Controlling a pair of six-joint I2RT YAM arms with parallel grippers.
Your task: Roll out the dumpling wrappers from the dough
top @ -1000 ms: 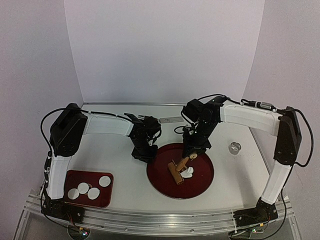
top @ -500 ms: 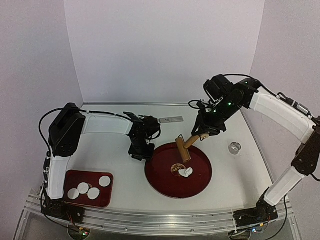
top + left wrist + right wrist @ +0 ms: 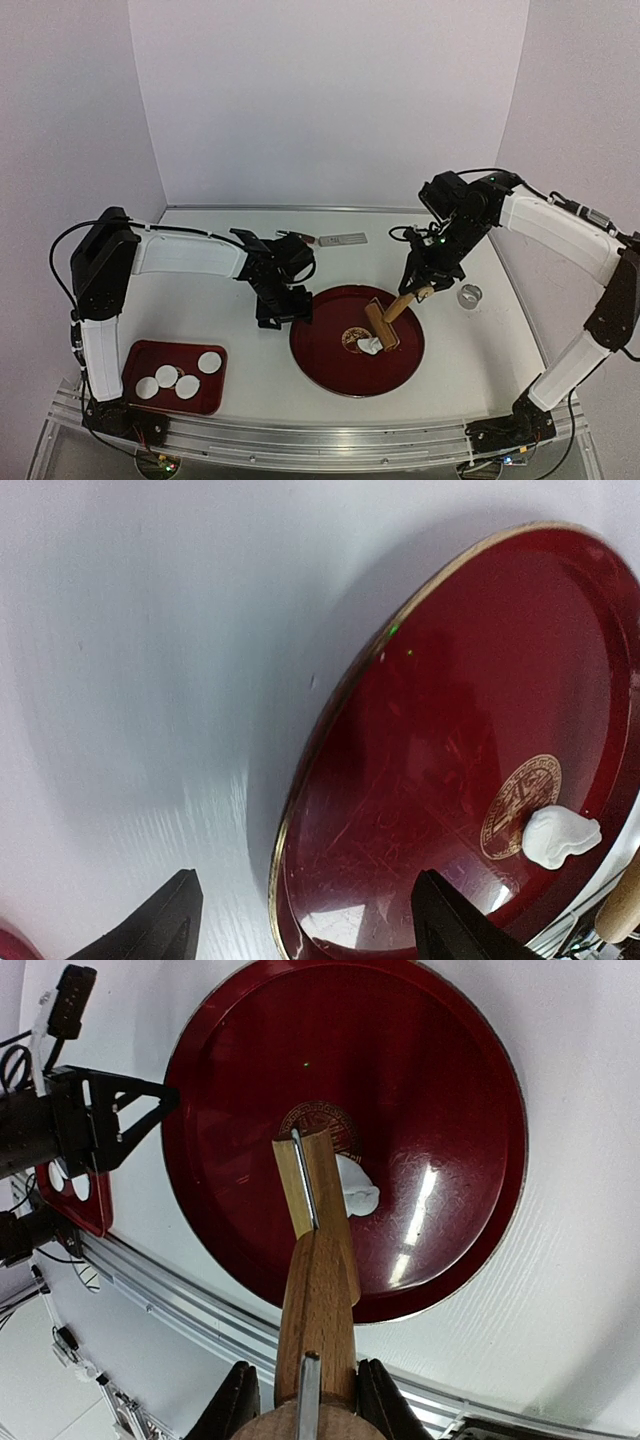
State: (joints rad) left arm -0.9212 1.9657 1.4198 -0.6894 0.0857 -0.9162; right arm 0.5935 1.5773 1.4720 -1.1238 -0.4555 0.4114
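Your wrappers (image 3: 187, 386), four flat white discs, lie in the small tray (image 3: 138, 353) at the near-left corner of the table (image 3: 230, 330). Three sit close together and the fourth is at the tray's right end. They are well apart from both claws. The left claw (image 3: 283, 310) is the nearer one, up and to the right of the tray. The right claw (image 3: 424, 290) is on the far side of the round plate (image 3: 330, 365).

Your left claw is released. In its wrist view (image 3: 305, 930) the two fingers (image 3: 160, 920) stand wide apart with nothing clamped between them. The plate's gold rim (image 3: 300, 780) runs through the gap beneath them, at the plate's left edge.

Your right claw is clenched on the handle of the rolling pin (image 3: 385, 322). In its wrist view (image 3: 305, 1405) a finger (image 3: 240, 1400) presses each side of the wood. The rolling pin (image 3: 315, 1260) slants down from the claw over the plate (image 3: 440, 1090). Its low end is at the ragged lump of dough (image 3: 370, 346), beside the emblem in the middle. From the wrist the pin covers part of the dough (image 3: 358, 1196). You cannot tell whether wood and dough actually touch.

A metal ring (image 3: 469, 295) sits on the table just to the right of the right claw.
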